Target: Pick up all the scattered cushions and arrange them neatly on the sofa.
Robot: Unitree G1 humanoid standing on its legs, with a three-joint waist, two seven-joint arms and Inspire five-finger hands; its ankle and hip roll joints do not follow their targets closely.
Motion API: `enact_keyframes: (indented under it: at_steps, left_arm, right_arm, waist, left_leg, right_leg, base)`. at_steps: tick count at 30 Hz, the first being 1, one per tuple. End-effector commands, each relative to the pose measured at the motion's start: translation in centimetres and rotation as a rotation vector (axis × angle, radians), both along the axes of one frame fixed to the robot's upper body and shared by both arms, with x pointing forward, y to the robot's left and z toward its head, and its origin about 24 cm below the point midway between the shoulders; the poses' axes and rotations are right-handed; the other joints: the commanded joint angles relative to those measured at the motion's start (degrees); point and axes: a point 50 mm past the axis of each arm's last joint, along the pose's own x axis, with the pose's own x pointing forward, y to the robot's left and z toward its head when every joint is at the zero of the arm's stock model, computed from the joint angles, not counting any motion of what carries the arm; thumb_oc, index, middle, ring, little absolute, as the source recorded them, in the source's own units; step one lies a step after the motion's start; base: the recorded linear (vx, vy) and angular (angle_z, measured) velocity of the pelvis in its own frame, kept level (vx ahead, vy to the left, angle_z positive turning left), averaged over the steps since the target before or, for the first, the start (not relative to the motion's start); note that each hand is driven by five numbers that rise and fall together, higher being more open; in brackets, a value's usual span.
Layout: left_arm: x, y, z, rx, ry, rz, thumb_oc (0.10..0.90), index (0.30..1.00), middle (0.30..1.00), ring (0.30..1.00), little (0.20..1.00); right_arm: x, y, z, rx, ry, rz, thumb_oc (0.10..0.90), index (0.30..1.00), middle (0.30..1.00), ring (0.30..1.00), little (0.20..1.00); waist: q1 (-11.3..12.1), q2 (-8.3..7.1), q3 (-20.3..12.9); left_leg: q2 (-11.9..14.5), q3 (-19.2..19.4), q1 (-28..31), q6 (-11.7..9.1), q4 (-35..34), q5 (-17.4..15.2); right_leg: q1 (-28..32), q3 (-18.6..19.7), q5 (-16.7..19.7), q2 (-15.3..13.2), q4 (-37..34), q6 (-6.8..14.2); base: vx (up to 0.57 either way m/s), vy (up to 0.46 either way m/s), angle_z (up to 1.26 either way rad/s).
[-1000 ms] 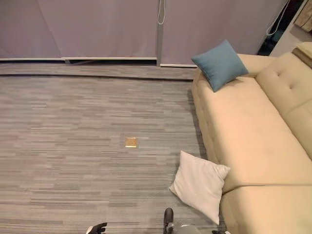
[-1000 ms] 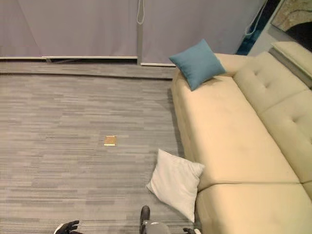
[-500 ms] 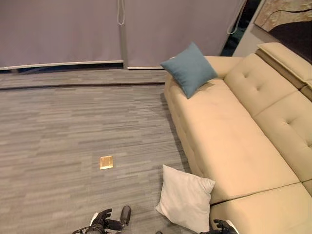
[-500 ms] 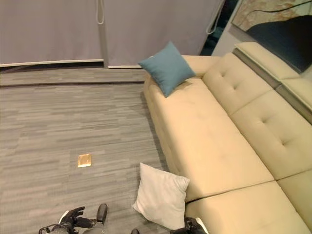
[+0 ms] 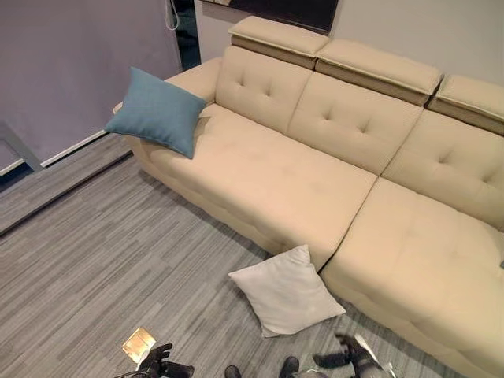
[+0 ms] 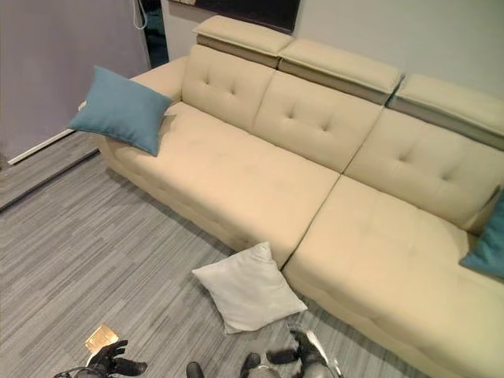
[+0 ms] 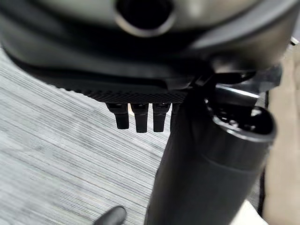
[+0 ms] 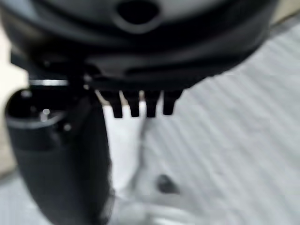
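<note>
Currently white cushion (image 5: 282, 290) lies on the floor (image 5: 94, 268) against the sofa (image 5: 315, 157); blue cushion (image 5: 157, 110) sits on it. Left hand (image 5: 157, 364) and right hand (image 5: 350, 356) both relaxed, fingers straight, holding nothing.

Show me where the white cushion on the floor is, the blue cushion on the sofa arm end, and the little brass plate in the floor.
white cushion (image 5: 285, 290), left eye view, middle of its face.
blue cushion (image 5: 157, 111), left eye view, centre of its front.
brass floor plate (image 5: 138, 344), left eye view, its top surface.

White cushion (image 6: 246, 287) on the floor against the beige sofa (image 6: 315, 181)

A blue cushion (image 6: 118, 109) leans on the sofa's left armrest; another blue cushion (image 6: 488, 246) shows at the right edge.
</note>
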Motion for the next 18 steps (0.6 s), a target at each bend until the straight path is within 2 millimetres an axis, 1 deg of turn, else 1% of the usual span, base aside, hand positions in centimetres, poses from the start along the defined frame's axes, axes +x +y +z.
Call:
enact_keyframes:
  at_steps: [1,2,3,4,5,6,7,8,11,12,13,14,16,18]
  left_arm:
    - [0.1,0.8,0.3,0.03,-0.007,-0.034,0.8,0.9,0.9,0.9,0.9]
    - [0.4,0.6,0.4,0.027,-0.019,-0.039,0.8,0.9,0.9,0.9,0.9]
    - [0.7,0.4,0.4,0.019,-0.029,-0.04,0.8,0.9,0.9,0.9,0.9]
    - [0.7,0.4,0.4,0.019,-0.029,-0.04,0.8,0.9,0.9,0.9,0.9]
    - [1.0,0.1,0.4,0.008,-0.04,-0.037,0.8,0.9,0.9,0.9,0.9]
    - [1.0,0.1,0.4,0.008,-0.04,-0.037,0.8,0.9,0.9,0.9,0.9]
    - [1.0,-0.1,0.3,0.005,-0.035,-0.04,0.8,0.9,0.9,0.9,0.9]
    - [0.9,-0.1,0.3,0.006,-0.035,-0.037,0.8,0.9,0.9,0.9,0.9]
    - [1.2,-0.4,0.3,0.001,-0.045,-0.034,0.8,0.9,0.9,0.9,0.9]
    - [1.2,-0.4,0.3,0.001,-0.045,-0.034,0.8,0.9,0.9,0.9,0.9]
    - [1.2,-0.5,0.3,-0.008,-0.041,-0.029,0.8,0.9,0.9,0.9,0.9]
    - [1.0,-0.5,0.2,-0.009,-0.033,-0.028,0.8,0.9,0.9,0.9,0.9]
    - [0.5,-0.5,0.0,-0.012,-0.014,-0.03,0.8,0.9,0.9,0.9,0.9]
    - [0.2,-0.2,0.0,0.002,0.004,-0.045,0.8,0.9,0.9,0.9,0.9]
  right_arm:
    - [2.0,-1.7,1.0,-0.059,-0.064,0.002,0.8,0.9,0.9,0.9,0.9]
    - [2.2,-1.8,1.1,-0.057,-0.074,-0.004,0.8,0.9,0.9,0.9,0.9]
    - [2.2,-1.9,1.1,-0.057,-0.076,-0.005,0.8,0.9,0.9,0.9,0.9]
    - [2.2,-1.9,1.1,-0.057,-0.076,-0.005,0.8,0.9,0.9,0.9,0.9]
    - [2.1,-2.0,1.1,-0.063,-0.071,-0.006,0.8,0.9,0.9,0.9,0.9]
    - [2.1,-2.0,1.1,-0.063,-0.071,-0.006,0.8,0.9,0.9,0.9,0.9]
    - [1.8,-2.0,1.0,-0.066,-0.063,-0.008,0.8,0.9,0.9,0.9,0.9]
    - [1.7,-2.1,1.0,-0.067,-0.061,-0.009,0.8,0.9,0.9,0.9,0.9]
    - [1.8,-2.1,1.0,-0.075,-0.061,-0.001,0.8,0.9,0.9,0.9,0.9]
    - [1.8,-2.1,1.0,-0.075,-0.061,-0.001,0.8,0.9,0.9,0.9,0.9]
    - [1.9,-2.2,1.1,-0.078,-0.057,0.004,0.8,0.9,0.9,0.9,0.9]
    - [1.7,-2.2,1.0,-0.078,-0.051,0.003,0.8,0.9,0.9,0.9,0.9]
    - [1.5,-2.1,0.9,-0.079,-0.039,0.007,0.8,0.9,0.9,0.9,0.9]
    - [1.8,-1.4,0.8,-0.067,-0.04,0.032,0.8,0.9,0.9,0.9,0.9]
  waist:
    - [1.9,-4.18,0.4]
    - [2.1,-4.53,0.9]
    - [2.4,-4.63,1.0]
    - [2.4,-4.62,1.0]
    - [2.7,-5.23,1.0]
    - [2.7,-5.24,1.0]
    - [3.1,-5.59,1.0]
    - [3.4,-5.71,0.9]
    - [4.7,-5.12,1.5]
    - [4.7,-5.14,1.6]
    - [5.1,-4.68,1.5]
    - [5.2,-4.41,1.3]
    - [5.2,-4.1,0.8]
    - [5.3,-4.08,0.5]
  left_leg:
    - [4.9,-1.5,0.2,-3.5,12.7,-7.1]
    - [5.0,-2.2,-1.2,-3.7,14.5,-4.6]
    - [4.8,-3.8,-2.0,-3.9,14.8,-4.3]
    - [4.8,-3.8,-2.0,-3.9,14.9,-4.3]
    - [4.7,-6.2,-3.7,-4.0,13.9,-4.7]
    - [4.7,-6.2,-3.7,-4.0,13.9,-4.7]
    - [5.2,-8.6,-4.2,-4.3,11.1,-3.7]
    - [5.5,-10.7,-5.4,-4.6,9.8,-2.0]
    - [5.5,-19.0,-7.6,-5.5,5.5,1.7]
    - [5.5,-19.0,-7.5,-5.5,5.4,1.7]
    - [5.0,-21.6,-7.3,-5.5,4.3,1.7]
    - [4.9,-22.0,-6.1,-5.5,3.1,1.4]
    - [4.7,-21.3,-5.0,-5.1,3.3,1.0]
    - [3.7,-18.6,-3.1,-3.6,2.7,-0.1]
  right_leg:
    - [3.9,3.4,1.3,0.7,-4.2,0.8]
    - [3.7,3.9,1.9,0.9,-4.5,-0.1]
    - [4.1,4.6,1.8,1.3,-5.1,-0.3]
    - [4.1,4.6,1.8,1.3,-5.1,-0.3]
    - [4.9,5.8,1.9,1.3,-6.1,-0.1]
    - [4.9,5.8,1.9,1.3,-6.1,-0.1]
    - [5.5,7.3,2.0,1.5,-6.6,0.2]
    - [5.5,8.6,1.8,1.9,-6.6,0.2]
    - [6.4,12.6,0.9,3.5,-6.5,0.1]
    - [6.4,12.6,0.8,3.5,-6.5,0.0]
    - [6.9,14.6,0.3,3.8,-6.1,0.1]
    - [7.0,15.3,0.1,3.8,-6.0,0.4]
    - [7.2,16.3,0.0,3.2,-5.5,0.9]
    - [6.4,18.7,0.8,1.7,-4.5,2.2]
  base:
    - [-0.07,-0.051,0.37]
    - [-0.08,-0.028,0.25]
    - [-0.09,-0.011,-0.17]
    - [0.03,0.019,-0.37]
    - [0.03,0.015,-0.45]
    - [0.1,0.044,-0.31]
    - [0.1,0.05,-0.23]
    - [0.15,0.072,-0.23]
    - [0.11,0.065,-0.55]
    - [0.13,0.115,-0.93]
    - [0.14,0.143,-0.9]
    - [0.2,0.216,-0.66]
    - [0.2,0.254,-0.91]
    - [0.22,0.323,-0.88]
